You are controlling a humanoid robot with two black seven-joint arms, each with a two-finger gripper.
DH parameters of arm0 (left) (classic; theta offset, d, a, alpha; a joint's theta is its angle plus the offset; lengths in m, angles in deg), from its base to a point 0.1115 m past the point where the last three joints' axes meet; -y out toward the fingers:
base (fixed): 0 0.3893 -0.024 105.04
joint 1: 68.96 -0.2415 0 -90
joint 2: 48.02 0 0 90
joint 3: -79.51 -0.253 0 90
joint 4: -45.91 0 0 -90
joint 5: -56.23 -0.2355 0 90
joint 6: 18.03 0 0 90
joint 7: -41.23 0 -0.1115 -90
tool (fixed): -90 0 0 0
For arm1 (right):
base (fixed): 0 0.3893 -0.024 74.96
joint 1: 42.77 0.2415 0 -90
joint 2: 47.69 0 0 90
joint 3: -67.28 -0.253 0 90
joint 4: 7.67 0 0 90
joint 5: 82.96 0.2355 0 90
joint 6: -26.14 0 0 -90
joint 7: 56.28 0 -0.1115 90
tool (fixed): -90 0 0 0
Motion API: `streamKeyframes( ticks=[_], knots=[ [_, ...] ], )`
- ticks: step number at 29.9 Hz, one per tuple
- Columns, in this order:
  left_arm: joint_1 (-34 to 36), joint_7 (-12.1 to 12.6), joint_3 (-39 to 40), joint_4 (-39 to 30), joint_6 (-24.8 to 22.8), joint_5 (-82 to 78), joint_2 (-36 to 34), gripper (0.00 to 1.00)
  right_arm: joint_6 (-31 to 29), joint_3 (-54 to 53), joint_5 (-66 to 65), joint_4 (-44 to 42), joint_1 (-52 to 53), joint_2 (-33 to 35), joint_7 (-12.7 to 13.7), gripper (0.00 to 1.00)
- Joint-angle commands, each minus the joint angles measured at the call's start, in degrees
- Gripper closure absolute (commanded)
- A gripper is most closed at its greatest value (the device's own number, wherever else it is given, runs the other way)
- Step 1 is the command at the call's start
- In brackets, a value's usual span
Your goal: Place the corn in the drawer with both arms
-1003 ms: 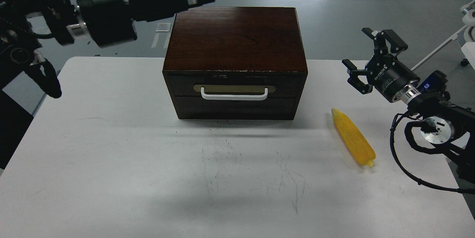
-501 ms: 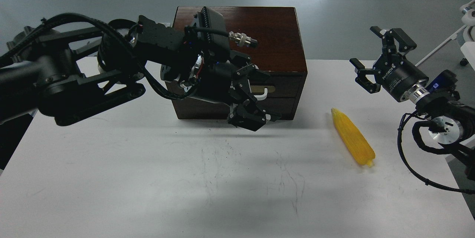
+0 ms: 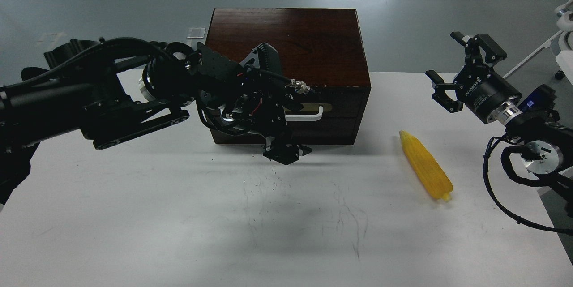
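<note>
The yellow corn lies on the white table, right of the dark brown cabinet. The drawer is closed; only the right end of its white bar handle shows. My left arm reaches across the cabinet's front and hides the left part of the drawer. My left gripper points down just in front of the cabinet's lower edge; its dark fingers cannot be told apart. My right gripper is open and empty, held in the air up and to the right of the corn.
The cabinet stands at the table's far middle, with a plain panel below the drawer. The table's right edge runs close under my right arm. Faint scribble marks are on the tabletop. Grey floor lies beyond.
My left arm swung down from high at the left to the front of the cabinet, its gripper now lower and turned downward. My right gripper drifted slightly right. The corn has not moved.
</note>
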Motion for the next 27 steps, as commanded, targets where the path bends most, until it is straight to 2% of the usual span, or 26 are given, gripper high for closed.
streamKeyframes(
  ticks=[1, 6, 27],
  knots=[
    [-0.01, 0.01, -0.42, 0.8, 0.0, -0.07, 0.37, 0.01, 0.0, 0.0, -0.06, 0.0, -0.07, 0.03, 0.0, 0.0],
    [-0.1, 0.01, -0.42, 3.34, 0.0, -0.07, 1.59, 0.01, -0.09, 0.0, 0.03, -0.09, -0.16, 0.03, 0.0, 0.0],
    [-0.8, 0.01, -1.03, 6.07, 0.0, -0.07, 3.18, 0.01, 0.0, 0.0, 0.03, -0.09, -0.25, 0.03, 0.0, 0.0]
  ],
)
